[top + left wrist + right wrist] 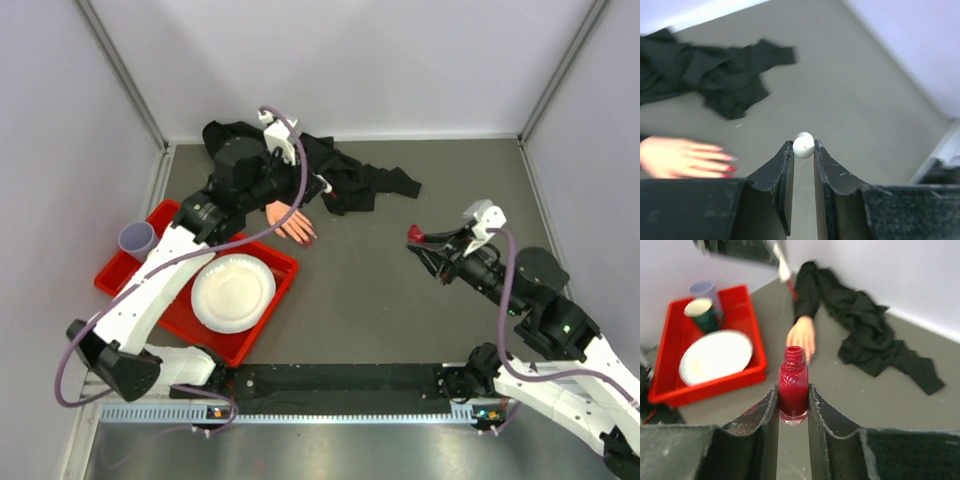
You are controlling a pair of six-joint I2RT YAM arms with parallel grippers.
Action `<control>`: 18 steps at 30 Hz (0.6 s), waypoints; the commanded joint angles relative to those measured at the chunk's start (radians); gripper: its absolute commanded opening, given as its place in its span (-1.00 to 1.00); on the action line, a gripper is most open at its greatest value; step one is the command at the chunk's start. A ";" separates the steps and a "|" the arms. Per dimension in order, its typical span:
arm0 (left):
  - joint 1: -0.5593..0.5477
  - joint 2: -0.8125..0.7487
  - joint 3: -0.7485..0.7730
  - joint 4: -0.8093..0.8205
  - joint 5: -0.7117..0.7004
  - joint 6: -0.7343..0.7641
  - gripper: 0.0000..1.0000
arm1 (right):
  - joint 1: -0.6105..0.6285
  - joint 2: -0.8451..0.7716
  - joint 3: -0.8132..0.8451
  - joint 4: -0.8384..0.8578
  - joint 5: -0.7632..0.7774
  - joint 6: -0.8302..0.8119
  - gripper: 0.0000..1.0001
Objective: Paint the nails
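Observation:
The pale mannequin hand [290, 221] lies on the grey table, its black sleeve [360, 178] trailing to the back. Its dark-red nails [309, 238] point toward the front right. In the left wrist view the hand [675, 157] is blurred at the left, with red nails [730, 170]. My left gripper [322, 187] hovers just behind the hand, shut on the white brush cap [803, 145]. My right gripper [420, 240] at the right is shut on the open red polish bottle [793, 385], holding it upright. The bottle also shows in the top view [414, 234].
A red tray [170, 215] at the left holds a white plate [233, 292], with a lilac cup [136, 238] at its far corner. The right wrist view also shows a dark cup [702, 312] in the tray. Walls enclose the table on three sides.

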 commanded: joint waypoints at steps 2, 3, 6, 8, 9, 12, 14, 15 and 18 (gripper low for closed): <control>0.002 -0.077 0.022 0.025 0.260 -0.121 -1.00 | -0.007 0.060 0.029 0.025 -0.246 -0.034 -1.00; 0.002 -0.084 0.013 0.045 0.294 -0.156 -1.00 | -0.006 0.066 0.025 0.030 -0.273 -0.035 -1.00; 0.003 -0.117 -0.019 0.129 0.404 -0.231 -1.00 | -0.006 0.099 0.035 0.025 -0.371 -0.044 -1.00; 0.003 -0.127 -0.024 0.175 0.460 -0.259 -1.00 | -0.006 0.107 0.037 0.025 -0.411 -0.040 -1.00; -0.001 -0.129 -0.026 0.191 0.482 -0.286 -1.00 | -0.006 0.110 0.035 0.025 -0.416 -0.038 -1.00; -0.027 -0.126 -0.021 0.211 0.508 -0.314 -1.00 | -0.007 0.116 0.037 0.024 -0.421 -0.032 -1.00; -0.055 -0.126 -0.026 0.212 0.488 -0.314 -1.00 | -0.007 0.130 0.045 0.012 -0.421 -0.027 -1.00; -0.063 -0.124 -0.027 0.212 0.471 -0.313 -1.00 | -0.006 0.136 0.055 0.004 -0.422 -0.029 -1.00; -0.092 -0.121 -0.027 0.209 0.441 -0.296 -1.00 | -0.006 0.149 0.060 -0.002 -0.421 -0.027 -1.00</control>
